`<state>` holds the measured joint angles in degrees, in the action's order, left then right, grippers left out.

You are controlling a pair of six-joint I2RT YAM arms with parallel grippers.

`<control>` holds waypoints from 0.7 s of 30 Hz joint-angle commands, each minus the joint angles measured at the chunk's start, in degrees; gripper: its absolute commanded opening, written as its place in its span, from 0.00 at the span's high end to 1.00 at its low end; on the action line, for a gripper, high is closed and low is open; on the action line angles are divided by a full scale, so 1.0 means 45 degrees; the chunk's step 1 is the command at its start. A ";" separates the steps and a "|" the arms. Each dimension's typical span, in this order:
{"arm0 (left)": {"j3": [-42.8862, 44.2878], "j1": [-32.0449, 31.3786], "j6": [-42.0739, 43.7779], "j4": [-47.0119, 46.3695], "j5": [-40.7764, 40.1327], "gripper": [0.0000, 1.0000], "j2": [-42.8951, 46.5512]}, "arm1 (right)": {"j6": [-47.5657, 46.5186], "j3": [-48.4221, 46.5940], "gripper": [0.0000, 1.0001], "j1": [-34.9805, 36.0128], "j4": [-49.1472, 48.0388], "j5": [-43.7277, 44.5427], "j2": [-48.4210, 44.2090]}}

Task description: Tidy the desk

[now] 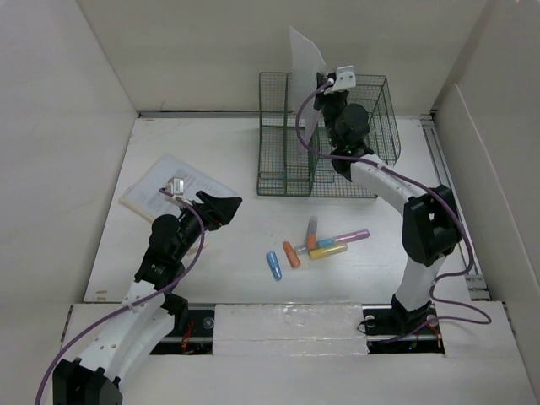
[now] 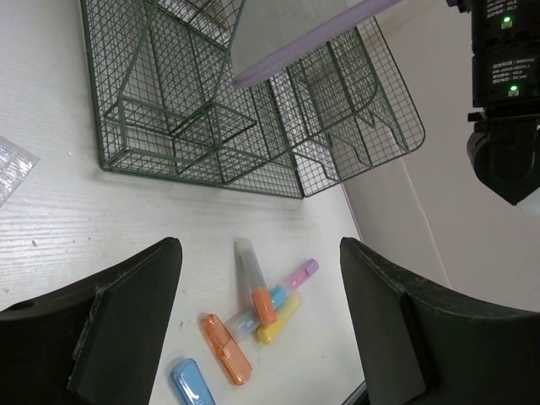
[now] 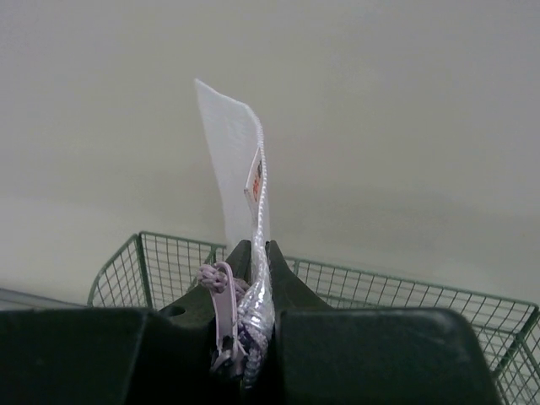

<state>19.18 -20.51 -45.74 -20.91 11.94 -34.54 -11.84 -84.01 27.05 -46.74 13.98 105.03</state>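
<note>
Surface [image 1: 228, 270] is lying flat and fixed between white panel walls [image 1: 67, 84], taking up the whole work area. It is showing white, matte, and faintly grained in the left wrist view. Judging it rigid and immovable, so it is offering no hold itself, and the handling is falling to what is sitting on it. Right hand [image 3: 253, 253] is clamping tight on the side edge, about midway up, of a thin translucent, lilac-trimmed sleeve [image 1: 305, 59], which is standing upright over the dark green wire basket [image 1: 384, 118] at the far centre-right of the surface. Sleeve is looking light and floppy, probably buckling if pushed from the top, so the midway pinch on the stiffer side edge is looking sound. Left hand [image 1: 224, 207] is hovering left of centre, fingers spread wide with nothing between them, facing 6 highlighters [image 2: 253, 287] lying loose in a cluster mid-surface, on the near side of the basket. These are looking light, smooth and prone to rolling, so gripping across the barrel middle is probably serving best. A printed booklet [image 1: 160, 190] is lying flat at the left, partly hidden by the left hand. It is thin, so an edge is likely giving the only purchase.
</note>
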 commanded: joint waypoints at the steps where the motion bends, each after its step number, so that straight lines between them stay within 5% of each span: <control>1: -0.0121 -0.0012 0.0027 -0.0432 -0.0076 0.29 0.0040 | -0.0066 0.0347 1.00 0.0200 -0.1234 0.0292 0.0136; 14: -0.0082 -0.0012 0.0007 -0.0316 -0.0174 0.29 0.0196 | 0.1126 0.2652 0.97 0.0571 -0.1781 0.0956 -0.0118; 21: 0.0248 -0.0012 0.0104 0.0152 -0.0467 0.29 0.0353 | 0.1594 0.2243 0.29 0.0571 -0.0299 0.1405 -0.0703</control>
<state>19.18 -20.51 -45.71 -19.81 10.72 -33.63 -6.44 -72.05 29.34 -49.45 18.52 105.25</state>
